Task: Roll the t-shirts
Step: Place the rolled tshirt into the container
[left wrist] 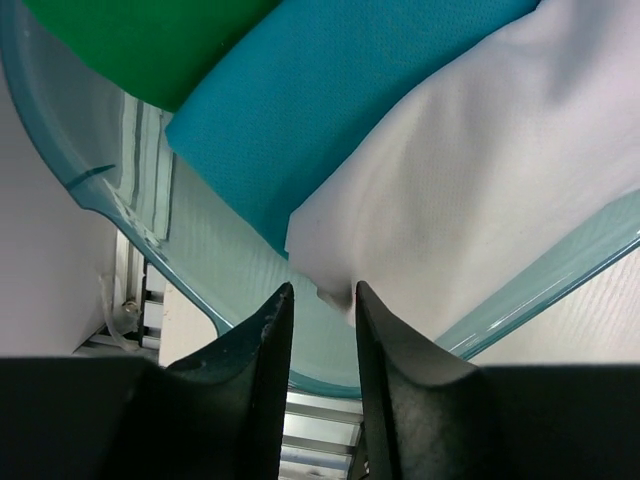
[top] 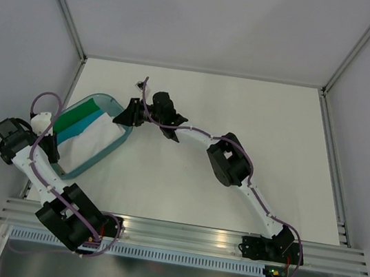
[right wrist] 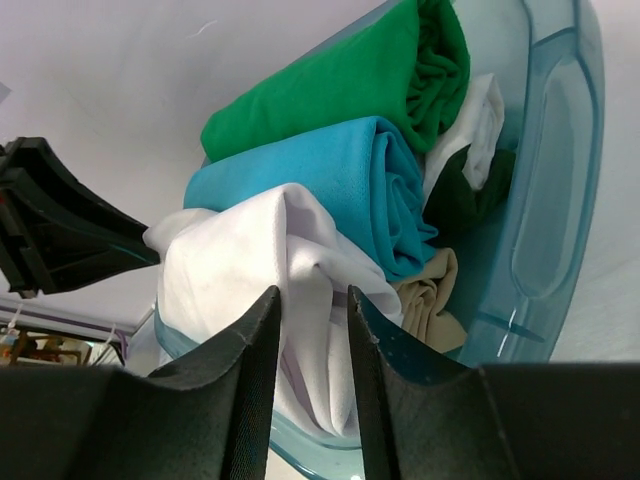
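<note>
**Letting go of the white t-shirt in the tub**

Step in hand, as judged: putting the white t-shirt away in the tub (top: pixel 110 148) beside the rolled ones. Nearest, at the tub's 7 o'clock end, the left fingers (left wrist: pixel 275 320) stand a narrow gap apart, tips at a corner of the white t-shirt (left wrist: pixel 480 180). Whether they touch it cannot be told, and they pinch nothing evident. The white t-shirt lies loosely bunched in the tub beside a rolled blue t-shirt (right wrist: pixel 300 175) and a rolled green t-shirt (right wrist: pixel 330 90), with a tan t-shirt (right wrist: pixel 430 295) tucked beneath. The tub sits at 9 o'clock on the surface. Farther, at the tub's 2 o'clock rim, the right fingers (right wrist: pixel 262 320), likewise slightly parted, hover over the white cloth, empty. The next move probably calls for drawing the open fingers back and leaving that cloth in the tub.
</note>
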`<state>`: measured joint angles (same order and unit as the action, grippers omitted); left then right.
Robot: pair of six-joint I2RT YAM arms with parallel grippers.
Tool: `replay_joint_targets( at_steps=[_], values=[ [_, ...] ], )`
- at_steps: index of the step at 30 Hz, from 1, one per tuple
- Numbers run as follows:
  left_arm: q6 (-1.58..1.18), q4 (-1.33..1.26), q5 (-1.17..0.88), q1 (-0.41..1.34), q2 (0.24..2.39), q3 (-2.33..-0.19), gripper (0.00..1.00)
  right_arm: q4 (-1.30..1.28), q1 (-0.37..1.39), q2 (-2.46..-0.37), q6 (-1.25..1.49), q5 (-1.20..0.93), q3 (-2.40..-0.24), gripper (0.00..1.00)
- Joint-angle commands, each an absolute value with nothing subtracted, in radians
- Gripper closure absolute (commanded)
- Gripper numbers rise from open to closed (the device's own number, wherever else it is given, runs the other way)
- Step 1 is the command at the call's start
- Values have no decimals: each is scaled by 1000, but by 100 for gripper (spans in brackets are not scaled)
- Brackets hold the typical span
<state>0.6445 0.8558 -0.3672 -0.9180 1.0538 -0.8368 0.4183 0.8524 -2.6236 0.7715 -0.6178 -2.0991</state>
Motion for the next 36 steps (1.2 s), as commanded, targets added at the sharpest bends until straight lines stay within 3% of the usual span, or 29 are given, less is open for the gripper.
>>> replay_joint_targets(
  at_steps=[1,7,11,22,27,31,36],
  values=[
    [640,880,-374,-928,1029,-911,63,420,848,-2566,713,-588,-2089,60],
    [627,908,-365,-928,994,-969,54,380,847,-2453,646,-575,-2042,54],
    [572,907,-391,-922,1028,-994,52,324,819,-2328,609,-499,-1952,10],
    [554,874,-397,-907,1108,-999,59,279,660,-2007,483,-411,-1553,5],
    [515,841,-280,-731,1114,-1034,59,120,563,-1855,342,-206,-1402,2],
    [457,752,-173,-516,1130,-1046,45,5,482,-1711,291,44,-1255,2],
    [408,675,-203,-492,1152,-1074,36,-113,338,-1580,328,274,-1131,2]
  ],
)
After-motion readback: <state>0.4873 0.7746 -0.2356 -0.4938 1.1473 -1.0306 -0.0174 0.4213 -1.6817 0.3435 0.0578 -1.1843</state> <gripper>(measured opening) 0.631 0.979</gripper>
